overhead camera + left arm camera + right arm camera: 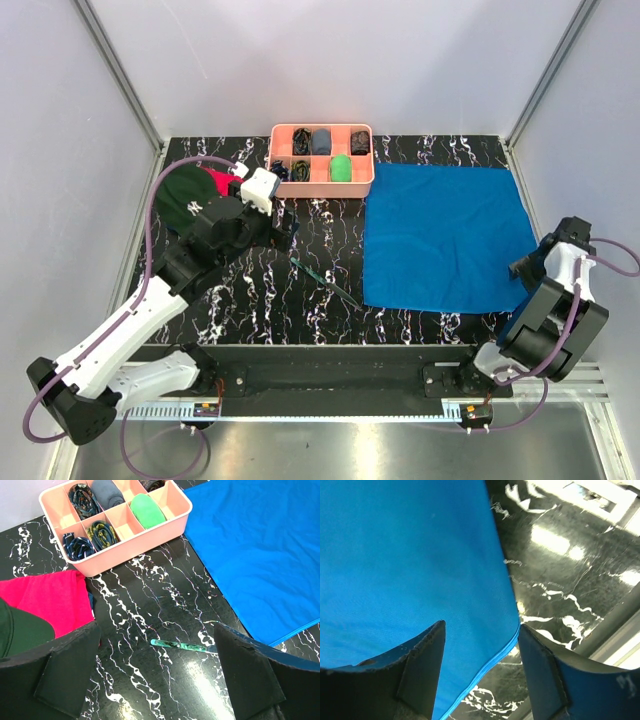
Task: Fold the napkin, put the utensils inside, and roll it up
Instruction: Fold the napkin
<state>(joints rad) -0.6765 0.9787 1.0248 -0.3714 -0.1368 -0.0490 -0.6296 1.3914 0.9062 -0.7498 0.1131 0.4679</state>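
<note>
Your left gripper (157,680) hung with jaws spread wide, its arm stretched up the left of the top view and the wrist turned toward centre. Your right gripper (480,665), folded back at the right edge, was parted too, over the hem of the napkin (445,235). That napkin lay flat at centre right. The pink tray (322,182) sat at top centre. The utensils (325,280) lay at centre, just left of the napkin's lower corner.

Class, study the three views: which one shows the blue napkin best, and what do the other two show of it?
The top external view: the whole napkin lies spread flat on the table. The left wrist view shows only its left part, cut off by the frame. The right wrist view shows just one corner and the cloth around it, close up.
</note>
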